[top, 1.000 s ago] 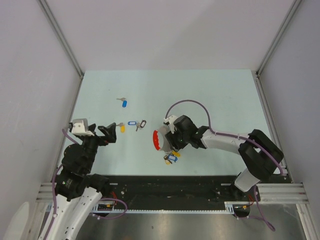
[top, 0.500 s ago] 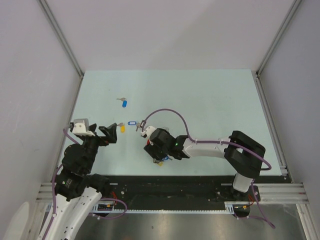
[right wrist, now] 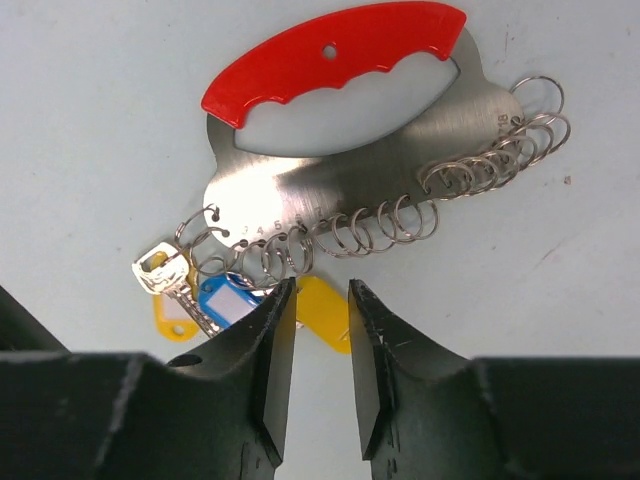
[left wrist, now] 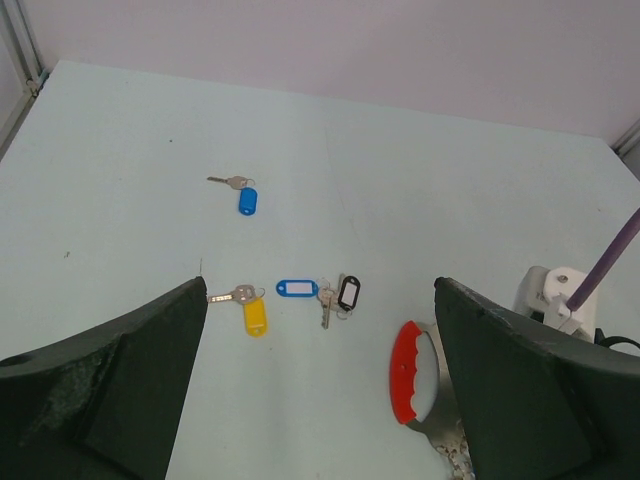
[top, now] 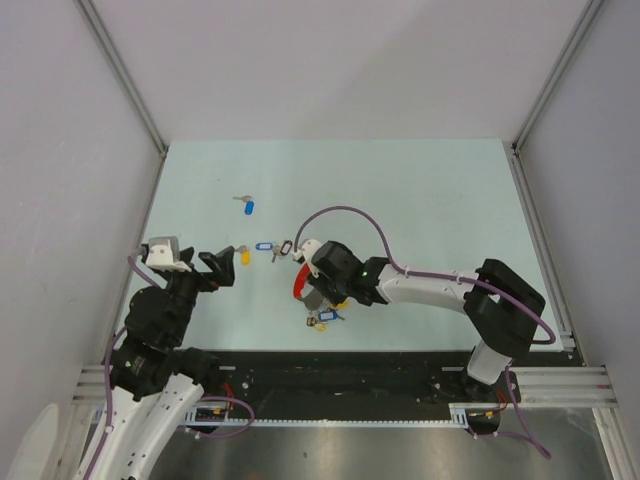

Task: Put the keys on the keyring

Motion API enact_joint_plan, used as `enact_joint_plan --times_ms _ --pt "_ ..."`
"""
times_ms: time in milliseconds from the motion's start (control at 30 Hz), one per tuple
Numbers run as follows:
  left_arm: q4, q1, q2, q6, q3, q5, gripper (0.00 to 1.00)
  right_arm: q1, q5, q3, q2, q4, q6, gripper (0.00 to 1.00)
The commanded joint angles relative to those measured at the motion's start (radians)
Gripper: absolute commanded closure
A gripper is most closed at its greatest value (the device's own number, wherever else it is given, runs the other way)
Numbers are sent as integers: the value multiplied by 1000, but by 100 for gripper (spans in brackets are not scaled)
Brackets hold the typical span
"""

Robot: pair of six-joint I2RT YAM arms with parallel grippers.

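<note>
The keyring (top: 298,286), a silver plate with a red arc (right wrist: 335,50) and a row of small rings, lies flat on the table. A silver key (right wrist: 165,275) with yellow and blue tags (right wrist: 228,300) hangs on its rings. My right gripper (right wrist: 322,290) hovers just above it with the jaws a narrow gap apart and nothing between them; a yellow tag (right wrist: 327,312) lies below. Loose keys lie to the left: a blue one (left wrist: 247,200), a yellow one (left wrist: 254,315) and a blue-tagged one (left wrist: 296,288). My left gripper (top: 215,266) is open and empty, near the yellow one.
A small black-rimmed oval tag (left wrist: 348,292) lies beside the blue-tagged key. The right arm's purple cable (top: 345,212) arcs over the table. Grey walls stand on three sides, and a black rail (top: 340,370) runs along the near edge.
My right gripper swung left over the keyring, then drew back a little. The keyring and its keys now lie slightly further left, with the red arc showing again. The left arm has not moved.
</note>
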Motion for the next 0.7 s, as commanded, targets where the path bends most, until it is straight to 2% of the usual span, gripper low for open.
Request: enact_joint_plan --times_ms 0,133,667 --pt "20 -7 19 23 33 4 0 -5 -43 24 17 22 -57 70" --pt "20 -7 24 21 33 4 0 -3 -61 24 37 31 -66 79" --pt "23 -7 41 24 33 10 0 5 -63 24 85 63 -108 78"
